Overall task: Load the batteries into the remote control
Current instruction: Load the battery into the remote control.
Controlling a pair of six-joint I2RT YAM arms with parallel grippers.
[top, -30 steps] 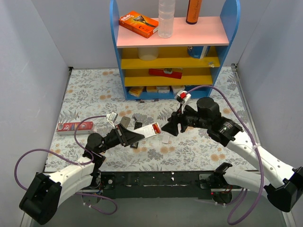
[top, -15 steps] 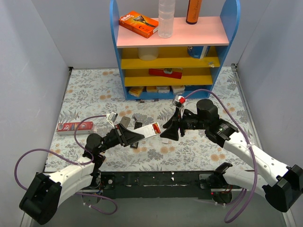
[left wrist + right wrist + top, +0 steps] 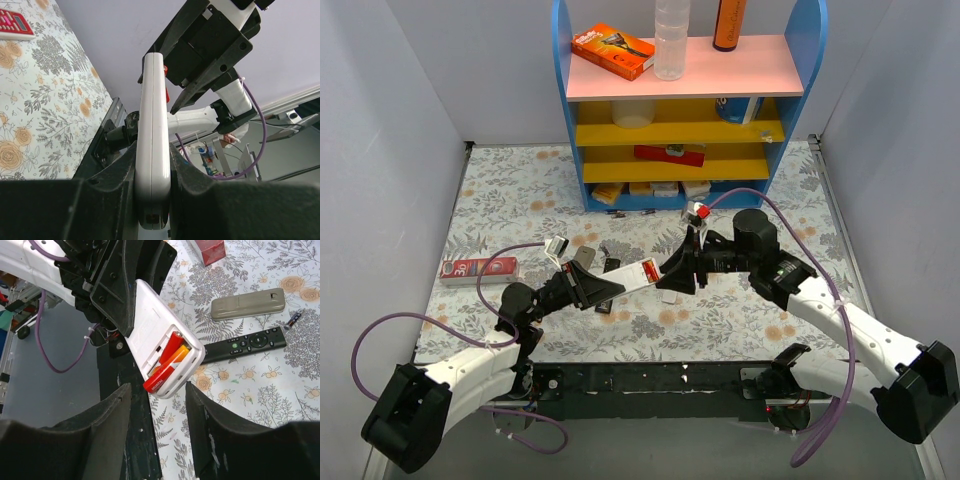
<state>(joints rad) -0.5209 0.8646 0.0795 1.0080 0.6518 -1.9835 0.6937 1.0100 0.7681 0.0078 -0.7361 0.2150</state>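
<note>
Jaws of the left gripper are clamped tight on the front and back faces of the remote control. They grip its near end, so the white body juts straight out past the fingertips and hangs clear of the table. At the far end of that body the back compartment lies open toward the other arm. Inside it we see the batteries, two red-orange cells lying side by side. The front one looks slightly raised at its outer end, though we cannot tell whether it is fully seated. The right gripper has its jaws partly apart and holds nothing. The compartment end sits just ahead of the gap, with a little space to each finger. Beyond its right-hand finger a black remote lies flat on the flowered table, with a grey remote just past it.
</note>
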